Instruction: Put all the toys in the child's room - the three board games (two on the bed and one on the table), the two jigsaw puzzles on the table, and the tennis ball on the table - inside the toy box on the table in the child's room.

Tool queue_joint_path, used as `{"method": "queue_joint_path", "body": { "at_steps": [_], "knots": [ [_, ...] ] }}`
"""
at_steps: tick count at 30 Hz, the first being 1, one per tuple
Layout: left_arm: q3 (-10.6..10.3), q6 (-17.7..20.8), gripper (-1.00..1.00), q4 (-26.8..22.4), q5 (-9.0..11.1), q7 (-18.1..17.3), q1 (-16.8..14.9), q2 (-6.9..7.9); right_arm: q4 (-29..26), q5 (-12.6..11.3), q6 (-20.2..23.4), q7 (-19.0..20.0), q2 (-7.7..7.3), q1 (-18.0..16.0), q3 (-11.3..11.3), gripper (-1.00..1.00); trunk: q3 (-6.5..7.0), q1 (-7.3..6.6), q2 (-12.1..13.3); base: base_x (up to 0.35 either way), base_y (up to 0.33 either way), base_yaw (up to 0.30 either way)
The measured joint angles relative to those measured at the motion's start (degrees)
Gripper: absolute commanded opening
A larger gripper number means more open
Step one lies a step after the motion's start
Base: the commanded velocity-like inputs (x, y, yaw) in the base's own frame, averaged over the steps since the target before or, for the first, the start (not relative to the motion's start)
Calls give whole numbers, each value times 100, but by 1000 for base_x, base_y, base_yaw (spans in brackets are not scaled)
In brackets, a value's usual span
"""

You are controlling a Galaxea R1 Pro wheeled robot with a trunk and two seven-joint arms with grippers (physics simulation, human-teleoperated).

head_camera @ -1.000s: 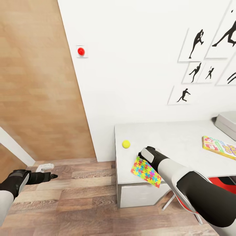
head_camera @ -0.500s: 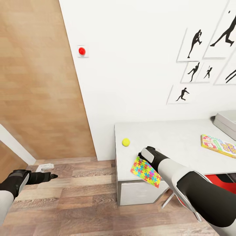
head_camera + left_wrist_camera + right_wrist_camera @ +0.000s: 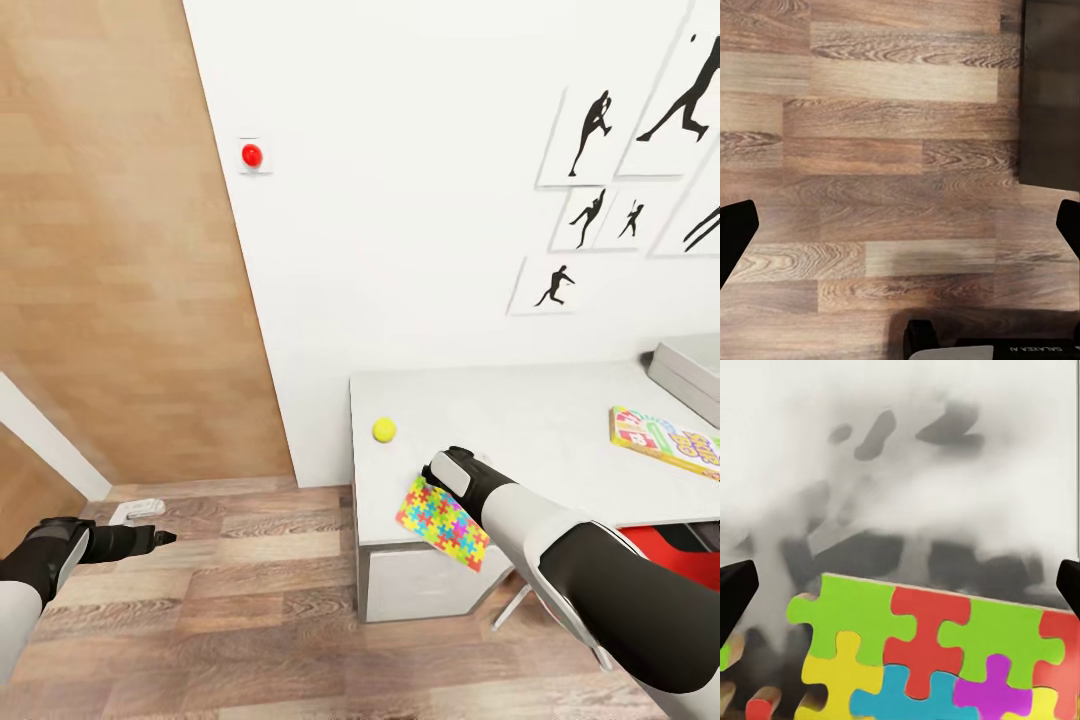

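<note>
One jigsaw puzzle [image 3: 443, 522] is seen lying at the near left corner of the surface [image 3: 520, 420], its near edge overhanging the front of the surface. The right gripper [image 3: 447, 470] is placed at the far edge of that sheet; in the right wrist view the coloured pieces [image 3: 937, 652] are seen between the two dark fingertips [image 3: 735, 592], which stand wide apart at the frame sides, so the gripper appears released, though contact with the sheet cannot be judged through the blur. The tennis ball [image 3: 384, 430] is found just beyond, near the left edge of the surface and apart from the puzzle. A board game [image 3: 665, 440] lies flat toward the right, and a corner of the toy box [image 3: 690, 365] is seen at the far right. The left gripper [image 3: 150, 538] is held out over the wood-plank floor [image 3: 230, 600], well left of the surface; its fingertips [image 3: 736, 232] are spread with nothing between them. Black silhouette pictures [image 3: 590, 130] hang on the white wall.
</note>
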Motion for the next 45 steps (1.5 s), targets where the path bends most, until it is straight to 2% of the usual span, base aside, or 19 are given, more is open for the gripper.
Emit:
{"method": "queue_joint_path", "body": {
  "at_steps": [27,33,40,45],
  "knots": [
    [0,-4,100,0,0,0,0,0,-72,-1,-27,-41,12,-16,-34,100,0,-1,0,-8,0,0],
    [0,-4,100,0,0,0,0,0,-232,-2,-20,-81,5,-24,-29,100,0,-1,0,0,0,0],
    [0,-4,100,0,1,-4,0,0,-600,-5,54,-77,-106,-25,-33,100,0,-1,0,0,0,0],
    [0,-4,100,0,0,-6,0,0,-900,-4,303,-80,-196,-25,-46,100,0,-1,0,0,0,0]
  ]
}}
